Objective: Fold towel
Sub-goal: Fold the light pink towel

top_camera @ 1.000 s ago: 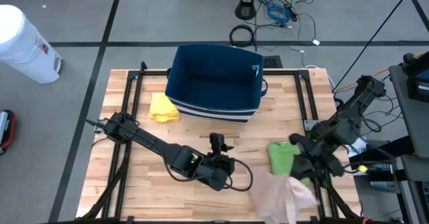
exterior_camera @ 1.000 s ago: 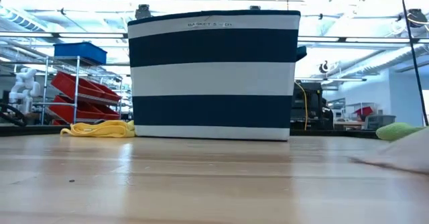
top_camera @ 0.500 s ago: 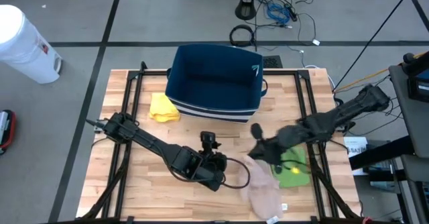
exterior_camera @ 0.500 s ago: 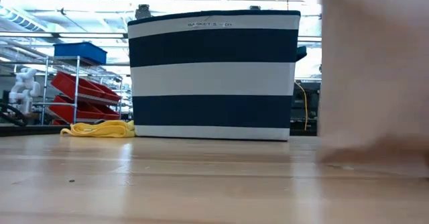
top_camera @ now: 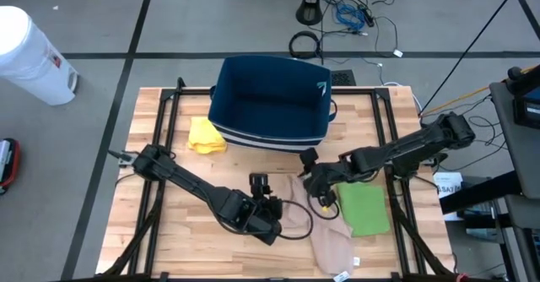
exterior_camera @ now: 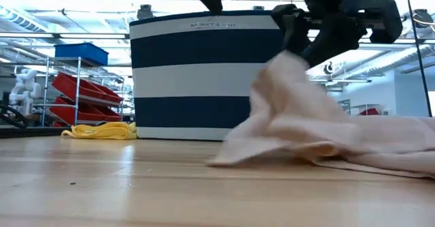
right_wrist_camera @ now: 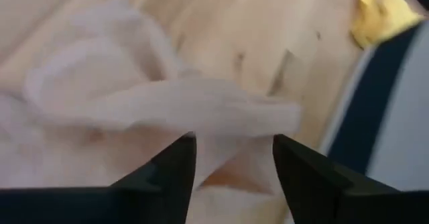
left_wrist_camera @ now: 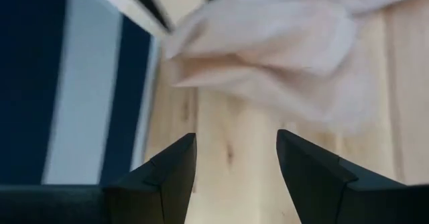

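A navy-and-white striped fabric basket (top_camera: 270, 103) stands at the upper centre of the wooden table (top_camera: 169, 240). A crumpled yellow cloth (top_camera: 205, 135) lies just left of it. A green cloth (top_camera: 364, 209) lies flat at lower right. A white bin (top_camera: 29, 56) stands on the floor, upper left.

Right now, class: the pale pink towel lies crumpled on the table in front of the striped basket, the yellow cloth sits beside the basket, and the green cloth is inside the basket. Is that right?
One detail is wrong. The green cloth is not inside the striped basket; the high view shows it flat on the table, next to the pale pink towel. The yellow cloth does sit beside the basket.
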`<action>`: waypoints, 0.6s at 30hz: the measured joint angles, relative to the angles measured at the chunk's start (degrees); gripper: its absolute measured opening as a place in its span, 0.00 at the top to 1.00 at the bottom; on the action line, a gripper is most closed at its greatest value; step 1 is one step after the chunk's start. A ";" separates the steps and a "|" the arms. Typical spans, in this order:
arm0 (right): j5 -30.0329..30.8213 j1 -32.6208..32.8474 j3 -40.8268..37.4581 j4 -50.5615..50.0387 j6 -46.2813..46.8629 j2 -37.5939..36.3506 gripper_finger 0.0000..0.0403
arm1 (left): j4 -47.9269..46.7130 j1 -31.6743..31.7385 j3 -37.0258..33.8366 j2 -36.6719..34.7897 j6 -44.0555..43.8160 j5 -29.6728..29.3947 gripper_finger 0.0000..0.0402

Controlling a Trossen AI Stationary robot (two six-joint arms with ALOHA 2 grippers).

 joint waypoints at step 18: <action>-8.48 2.33 0.00 -2.45 10.39 -9.19 0.55 | 2.78 0.33 -0.04 8.26 1.51 4.96 0.47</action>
